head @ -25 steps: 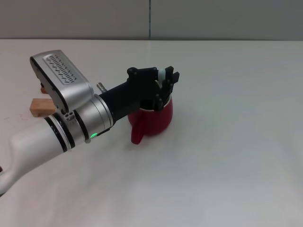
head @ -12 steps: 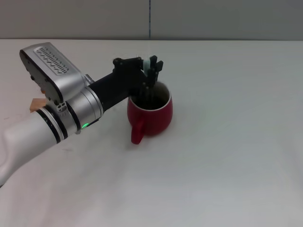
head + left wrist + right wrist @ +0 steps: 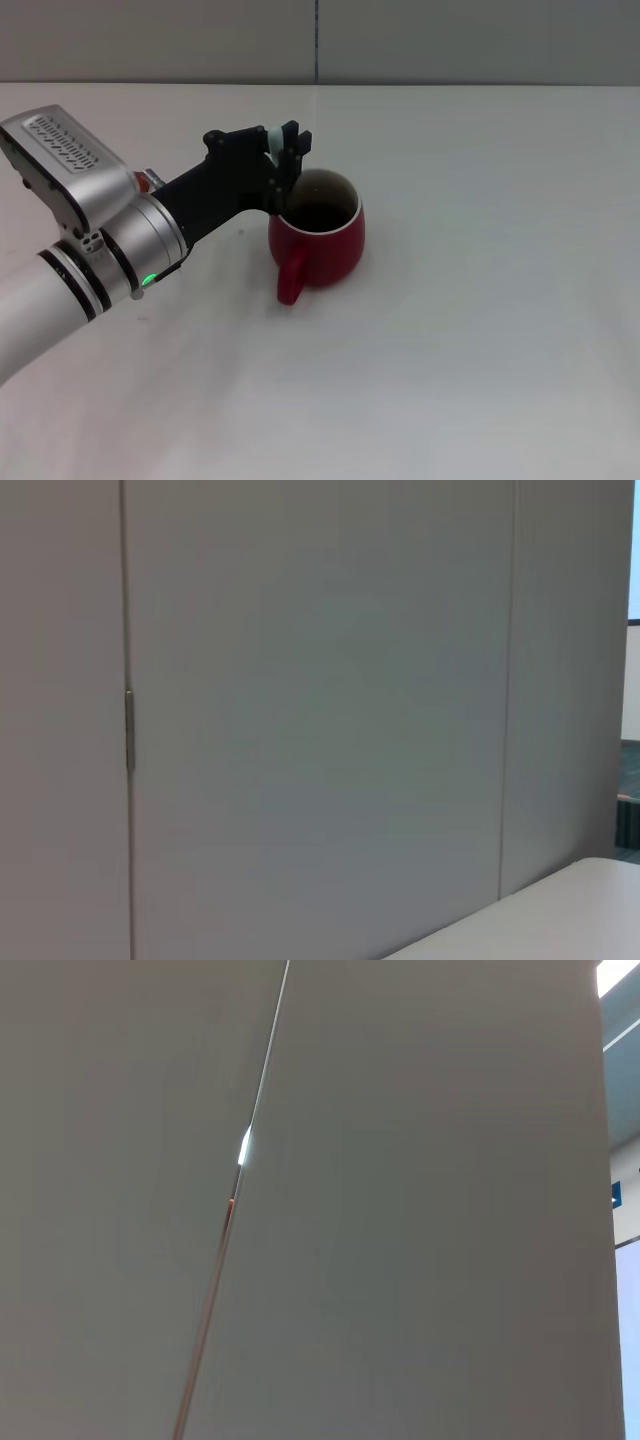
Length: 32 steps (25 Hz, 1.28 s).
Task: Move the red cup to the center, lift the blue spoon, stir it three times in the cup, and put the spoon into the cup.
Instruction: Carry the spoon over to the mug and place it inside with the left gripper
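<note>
Red cup upright on the table, spoon held just beside its rim

Red cup (image 3: 318,240) is the landmark. The left end effector (image 3: 278,152) sits just off the cup's rim, on the side away from the handle's far half and toward the robot's left, its black fingers (image 3: 296,146) closed narrowly around the pale handle of the blue spoon (image 3: 272,150). Only a short stretch of that light-blue handle shows between the fingers; the neck and bowl are hidden behind the end effector, so whether the spoon's tip reaches inside the cup cannot be told.

Out from the end effector, the black wrist and silver forearm run away from the cup toward the robot's left and near side.

The cup stands upright on the white table (image 3: 480,300), dark inside, pale at the rim, its red handle pointing toward the robot.

The right end effector does not appear in any view; both wrist views show mostly grey wall panels.
</note>
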### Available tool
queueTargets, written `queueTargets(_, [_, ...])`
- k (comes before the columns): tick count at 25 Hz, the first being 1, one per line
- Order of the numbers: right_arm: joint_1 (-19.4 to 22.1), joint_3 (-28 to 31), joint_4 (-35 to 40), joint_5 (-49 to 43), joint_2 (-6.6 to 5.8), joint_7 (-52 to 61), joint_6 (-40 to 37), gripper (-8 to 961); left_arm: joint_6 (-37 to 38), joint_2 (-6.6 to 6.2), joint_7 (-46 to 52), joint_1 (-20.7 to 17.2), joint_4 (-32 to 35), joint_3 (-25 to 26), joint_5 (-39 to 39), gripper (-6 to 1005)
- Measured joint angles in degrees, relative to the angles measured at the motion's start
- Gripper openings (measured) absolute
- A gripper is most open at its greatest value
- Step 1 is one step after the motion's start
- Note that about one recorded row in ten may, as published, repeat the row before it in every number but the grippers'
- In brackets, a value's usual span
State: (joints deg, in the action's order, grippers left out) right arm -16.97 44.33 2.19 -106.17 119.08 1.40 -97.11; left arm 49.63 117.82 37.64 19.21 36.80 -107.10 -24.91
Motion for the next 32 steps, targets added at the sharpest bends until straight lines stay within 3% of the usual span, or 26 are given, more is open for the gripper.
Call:
queueTargets(10, [0.1,-0.6,0.1,0.0,0.0,0.0,0.0,680,0.2,-0.31,5.4,-4.9,5.3,0.8,-5.9,142])
queueTargets(32, [0.4,-0.6,-0.1,0.0,0.09,0.0,-0.5,680,3.7,0.09,7.7,-5.2,4.6,-1.8,-6.0,144])
